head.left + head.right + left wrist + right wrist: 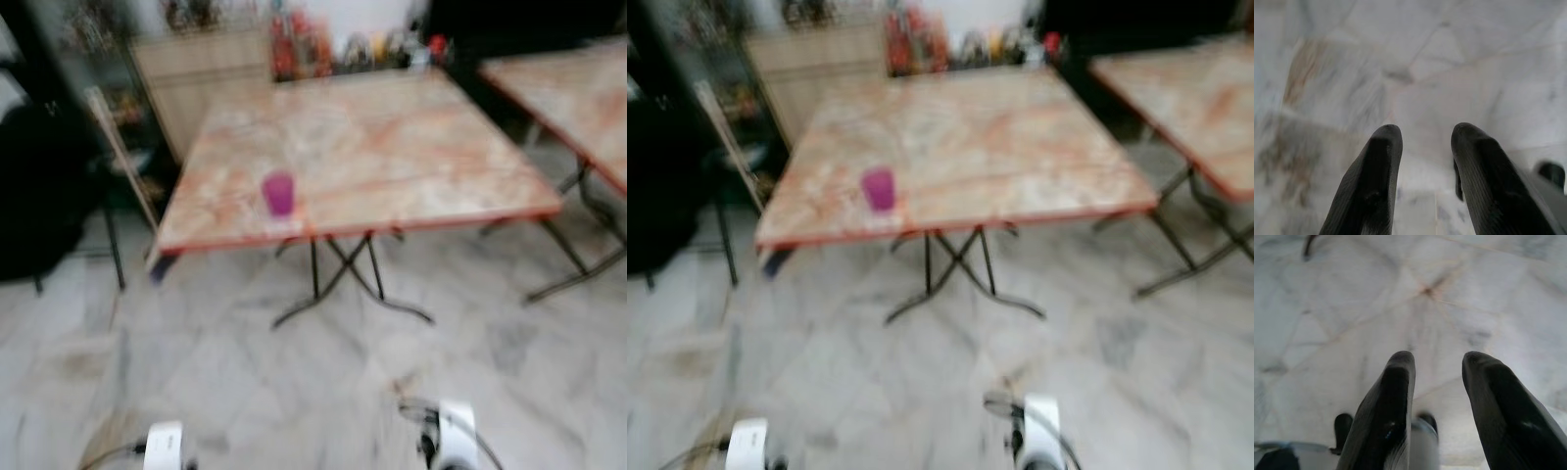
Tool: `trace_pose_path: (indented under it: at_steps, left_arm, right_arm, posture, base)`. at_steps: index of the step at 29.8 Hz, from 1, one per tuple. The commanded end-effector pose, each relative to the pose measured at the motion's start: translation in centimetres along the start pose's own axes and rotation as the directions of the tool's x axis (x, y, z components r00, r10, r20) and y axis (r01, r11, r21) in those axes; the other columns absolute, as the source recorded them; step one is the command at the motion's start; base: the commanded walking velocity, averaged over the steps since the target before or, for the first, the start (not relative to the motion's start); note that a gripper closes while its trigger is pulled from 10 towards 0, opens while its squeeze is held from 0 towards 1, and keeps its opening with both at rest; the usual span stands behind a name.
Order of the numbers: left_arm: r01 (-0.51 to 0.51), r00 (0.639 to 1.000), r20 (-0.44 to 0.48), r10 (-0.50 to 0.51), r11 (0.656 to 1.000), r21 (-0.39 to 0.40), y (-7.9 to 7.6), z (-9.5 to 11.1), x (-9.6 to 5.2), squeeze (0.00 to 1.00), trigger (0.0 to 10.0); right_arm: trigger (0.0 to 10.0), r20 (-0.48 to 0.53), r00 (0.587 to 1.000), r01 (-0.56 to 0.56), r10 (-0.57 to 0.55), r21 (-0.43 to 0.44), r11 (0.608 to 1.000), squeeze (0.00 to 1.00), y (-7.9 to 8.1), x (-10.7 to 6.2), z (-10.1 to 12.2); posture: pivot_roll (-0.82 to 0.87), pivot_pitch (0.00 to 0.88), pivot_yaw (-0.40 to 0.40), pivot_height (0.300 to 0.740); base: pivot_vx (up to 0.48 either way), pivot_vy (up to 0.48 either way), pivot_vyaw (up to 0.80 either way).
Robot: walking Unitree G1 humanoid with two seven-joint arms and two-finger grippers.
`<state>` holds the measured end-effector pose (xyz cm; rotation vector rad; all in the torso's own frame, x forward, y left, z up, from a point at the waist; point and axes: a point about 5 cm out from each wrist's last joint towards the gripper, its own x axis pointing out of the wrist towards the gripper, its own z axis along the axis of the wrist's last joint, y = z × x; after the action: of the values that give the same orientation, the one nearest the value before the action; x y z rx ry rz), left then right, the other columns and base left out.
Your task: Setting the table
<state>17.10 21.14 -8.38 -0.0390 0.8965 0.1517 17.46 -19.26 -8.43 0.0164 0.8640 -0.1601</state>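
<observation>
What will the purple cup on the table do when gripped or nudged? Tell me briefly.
The purple cup looks small and probably light, so a nudge might slide it. It stands near the edge of the table, so it could fall. Blur hides its material; grip gently.

Both arms hang low, left gripper (1422, 147) and right gripper (1437, 374) with fingers parted, holding nothing

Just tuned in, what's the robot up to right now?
Nothing is being handled yet. The robot stands on the marble floor, facing a folding table that has a purple cup near its front left edge. A second table is to the right, and a cabinet stands behind. Both arms hang low: the left pincer and the right pincer are open, empty, and pointed at the floor. The head views are blurred.
</observation>
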Motion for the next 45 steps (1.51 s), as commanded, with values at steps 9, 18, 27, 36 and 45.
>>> trace_pose_path:
  at_steps: [9,18,27,36,45]
  left_arm:
    - [-0.001,1.0,0.004,0.001,1.0,-0.013,-0.14,-0.13,-0.04,0.0,10.0]
    - [0.005,1.0,0.001,-0.005,1.0,-0.005,-0.23,-0.29,-0.08,0.0,10.0]
    - [0.008,1.0,0.002,-0.008,1.0,-0.004,-0.26,-0.29,-0.09,0.0,10.0]
    - [0.0,1.0,0.003,0.0,1.0,-0.023,-0.31,-0.35,-0.09,0.0,10.0]
    - [-0.027,0.999,0.022,0.028,0.999,-0.03,-0.29,-0.05,-0.05,0.0,10.0]
  right_arm:
    - [10.0,-0.003,1.0,0.014,-0.014,-0.003,1.0,0.0,-0.46,-0.02,-0.06]
    - [10.0,-0.004,1.0,0.01,-0.01,-0.019,1.0,0.0,-0.58,0.01,0.04]
    - [10.0,-0.008,1.0,0.007,-0.007,-0.025,1.0,0.0,-0.6,0.01,0.0]
    - [10.0,-0.011,1.0,0.007,-0.007,-0.019,1.0,0.0,-0.48,0.03,0.03]
    - [10.0,-0.009,1.0,-0.001,0.001,-0.034,0.999,0.0,-0.67,0.12,0.32]
  posture:
    - [0.02,0.003,0.095,0.74]
    - [0.02,0.0,0.088,0.74]
    - [0.03,0.0,0.085,0.74]
    - [0.02,0.0,0.079,0.74]
    - [0.05,0.0,0.054,0.74]
  base:
    - [0.288,0.0,0.0]
    - [0.292,0.0,0.0]
    - [0.299,0.0,0.0]
    - [0.305,0.0,0.0]
    - [0.2,0.0,0.0]
